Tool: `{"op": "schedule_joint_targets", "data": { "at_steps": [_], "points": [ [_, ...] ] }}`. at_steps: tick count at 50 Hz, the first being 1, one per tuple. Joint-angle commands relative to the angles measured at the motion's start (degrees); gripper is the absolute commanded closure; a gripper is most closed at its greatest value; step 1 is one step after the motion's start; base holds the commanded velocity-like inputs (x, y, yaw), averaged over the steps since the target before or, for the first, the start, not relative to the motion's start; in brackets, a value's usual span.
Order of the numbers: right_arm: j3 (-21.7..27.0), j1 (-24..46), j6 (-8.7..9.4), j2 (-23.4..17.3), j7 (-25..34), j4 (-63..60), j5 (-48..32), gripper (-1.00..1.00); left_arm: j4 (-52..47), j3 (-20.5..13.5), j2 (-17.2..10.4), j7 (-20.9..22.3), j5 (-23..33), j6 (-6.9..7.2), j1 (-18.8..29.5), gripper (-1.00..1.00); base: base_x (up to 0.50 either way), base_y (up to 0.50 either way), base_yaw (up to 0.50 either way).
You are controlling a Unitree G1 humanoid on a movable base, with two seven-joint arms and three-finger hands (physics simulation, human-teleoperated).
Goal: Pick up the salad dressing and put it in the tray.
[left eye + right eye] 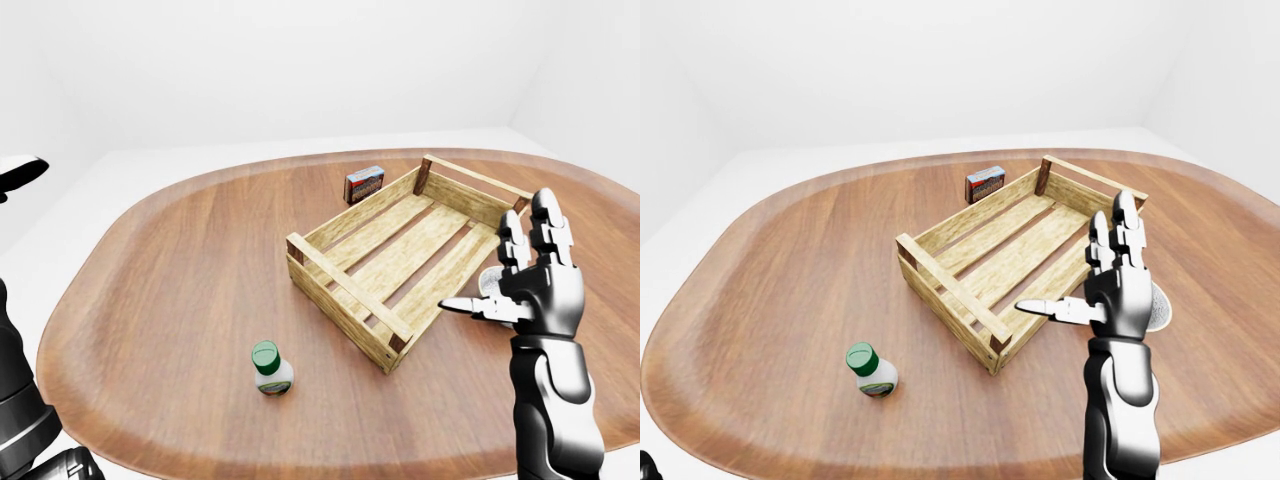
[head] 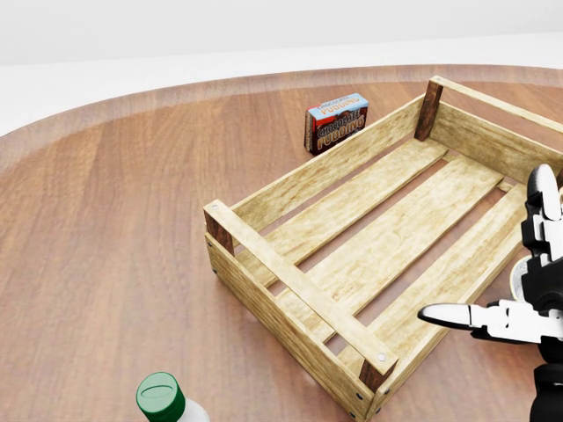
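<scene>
The salad dressing (image 1: pixel 270 368), a white bottle with a green cap, stands upright on the wooden table, at the lower left of the tray. Only its top shows at the head view's bottom edge. The tray (image 1: pixel 349 292) is an empty slatted wooden crate in the middle of the table. My right hand (image 1: pixel 500 268) hovers open at the tray's right side, fingers up and thumb pointing left, holding nothing. It is far to the right of the bottle. A piece of my left hand (image 1: pixel 20 172) shows at the left-eye view's left edge, well away from everything.
A chocolate pudding box (image 2: pixel 337 121) stands just past the tray's far side. A pale round thing (image 1: pixel 1160 308) lies on the table, mostly hidden behind my right hand. The round wooden table (image 1: pixel 170 260) ends in a curved edge, with white floor around it.
</scene>
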State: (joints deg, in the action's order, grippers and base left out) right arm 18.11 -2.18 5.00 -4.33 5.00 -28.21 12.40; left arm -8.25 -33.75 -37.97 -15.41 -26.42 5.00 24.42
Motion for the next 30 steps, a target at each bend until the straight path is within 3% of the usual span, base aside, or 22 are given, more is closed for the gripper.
{"op": "schedule_joint_targets", "data": {
  "at_steps": [1, 5, 10, 30],
  "points": [
    [0.39, 0.26, 0.0, -0.1, -1.46, 0.76, 1.46, -1.0, 0.14, 0.1, 0.06, 0.01, 0.18, 0.0, 0.02, -1.0, 0.0, 0.0, 0.0],
    [0.69, 0.35, 0.0, -0.45, -1.03, 0.9, 3.5, -1.0, 0.02, 0.1, 0.16, 0.05, 0.19, 0.0, -0.06, -1.0, 0.0, 0.0, 0.0],
    [0.65, 0.31, 0.0, -0.34, -1.96, 1.13, 3.34, -1.0, -0.15, -0.14, 0.08, 0.04, 0.0, 0.0, -0.12, -1.0, -0.05, -0.47, 0.0],
    [0.43, 0.19, 0.0, -0.47, -1.8, 0.66, 3.18, -1.0, -0.24, 0.0, 0.26, 0.03, 0.02, 0.0, -0.16, -1.0, 0.0, 0.0, 0.0]
  ]
}}
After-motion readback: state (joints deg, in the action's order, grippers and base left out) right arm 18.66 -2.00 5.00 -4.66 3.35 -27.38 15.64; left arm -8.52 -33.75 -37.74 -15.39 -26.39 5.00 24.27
